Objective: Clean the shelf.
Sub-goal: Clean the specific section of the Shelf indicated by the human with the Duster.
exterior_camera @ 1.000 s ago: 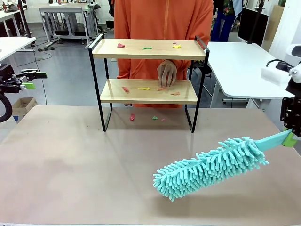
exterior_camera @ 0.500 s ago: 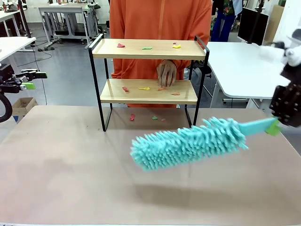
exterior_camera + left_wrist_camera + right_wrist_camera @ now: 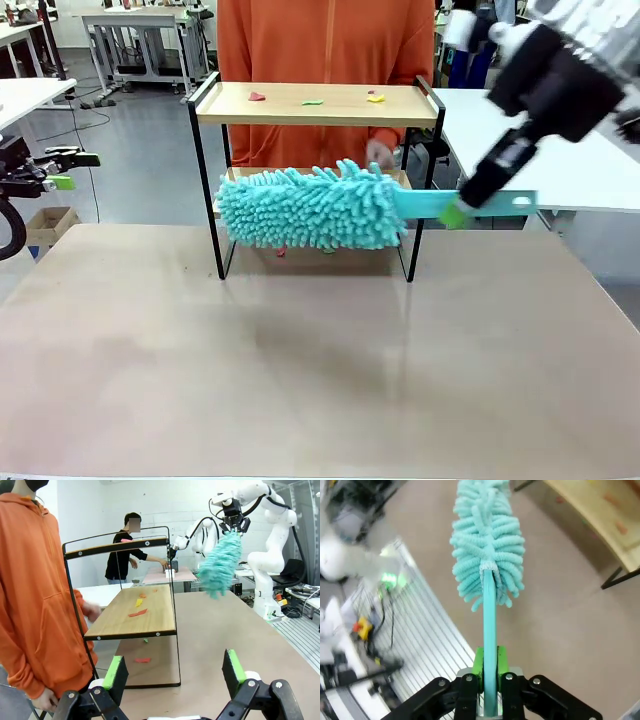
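While a fluffy turquoise duster (image 3: 310, 210) is held level in front of the lower board of the shelf (image 3: 310, 105), its flat handle is clamped between the closed jaws of the right gripper (image 3: 455, 212), whose arm is seen coming down from two o'clock in the front view. The shelf, two light wooden boards in a thin black frame, is set at twelve o'clock on the brown table (image 3: 300, 380), near its far edge. A red scrap (image 3: 257, 97), a green scrap (image 3: 313, 101) and a yellow scrap (image 3: 375, 98) are seen lying on the top board. A person (image 3: 320, 40) in an orange hoodie is placed just behind the shelf, with a blurred hand (image 3: 378, 152) seen between the two boards. The left gripper (image 3: 72, 170) is held off the table at nine o'clock, well apart from the shelf, its green-padded jaws spread wide with nothing between them.
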`<act>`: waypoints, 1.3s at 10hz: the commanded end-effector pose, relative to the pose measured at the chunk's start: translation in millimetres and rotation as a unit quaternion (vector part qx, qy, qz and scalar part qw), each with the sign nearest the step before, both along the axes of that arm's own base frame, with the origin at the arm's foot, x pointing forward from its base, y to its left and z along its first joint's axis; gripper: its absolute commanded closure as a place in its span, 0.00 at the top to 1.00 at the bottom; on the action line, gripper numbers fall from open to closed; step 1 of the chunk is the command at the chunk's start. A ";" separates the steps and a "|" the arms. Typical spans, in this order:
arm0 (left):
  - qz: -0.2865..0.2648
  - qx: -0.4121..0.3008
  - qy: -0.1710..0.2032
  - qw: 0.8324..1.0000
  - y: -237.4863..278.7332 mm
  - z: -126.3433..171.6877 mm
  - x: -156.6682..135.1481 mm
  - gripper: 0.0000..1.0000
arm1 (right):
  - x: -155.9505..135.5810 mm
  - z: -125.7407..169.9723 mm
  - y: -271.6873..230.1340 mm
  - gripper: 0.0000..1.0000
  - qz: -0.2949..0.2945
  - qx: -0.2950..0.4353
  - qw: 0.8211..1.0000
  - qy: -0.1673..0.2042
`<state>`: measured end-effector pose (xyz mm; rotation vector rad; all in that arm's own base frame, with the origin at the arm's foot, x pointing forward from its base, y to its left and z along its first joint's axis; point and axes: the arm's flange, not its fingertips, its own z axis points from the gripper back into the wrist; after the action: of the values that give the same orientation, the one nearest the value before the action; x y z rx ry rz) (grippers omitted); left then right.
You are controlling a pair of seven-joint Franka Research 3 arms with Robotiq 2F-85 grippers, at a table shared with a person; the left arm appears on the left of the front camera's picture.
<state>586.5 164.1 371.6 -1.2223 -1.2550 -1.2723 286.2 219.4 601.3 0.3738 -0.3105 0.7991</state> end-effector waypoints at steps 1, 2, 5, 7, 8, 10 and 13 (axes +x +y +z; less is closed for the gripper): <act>-0.001 0.000 -0.004 1.000 0.0 1.7 -0.6 1.00 | 7.7 -9.6 36.1 0.13 -0.109 0.004 0.994 -0.008; -0.001 0.000 -0.004 1.000 0.0 1.7 -0.6 1.00 | 11.2 -13.1 42.0 0.13 -0.144 0.020 0.989 -0.008; -0.001 0.000 -0.004 1.000 0.0 1.7 -0.6 1.00 | 6.0 -11.2 36.3 0.13 -0.102 0.012 0.995 0.001; -0.001 0.000 -0.004 1.000 0.0 1.7 -0.6 1.00 | 6.0 -11.2 36.3 0.13 -0.102 0.012 0.995 0.001; -0.001 0.000 -0.004 1.000 0.0 1.7 -0.6 1.00 | 6.0 -11.2 36.3 0.13 -0.102 0.012 0.995 0.001; -0.001 0.000 -0.004 1.000 0.0 1.7 -0.6 1.00 | 12.5 -15.5 68.4 0.13 -0.139 0.024 0.990 0.002; -0.001 0.000 -0.004 1.000 0.0 1.7 -0.6 1.00 | 20.5 -15.3 128.8 0.13 -0.222 0.037 0.974 -0.034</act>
<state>586.6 164.1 371.5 -1.2225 -1.2549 -1.2721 295.8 326.6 582.9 0.3743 -0.4238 0.4458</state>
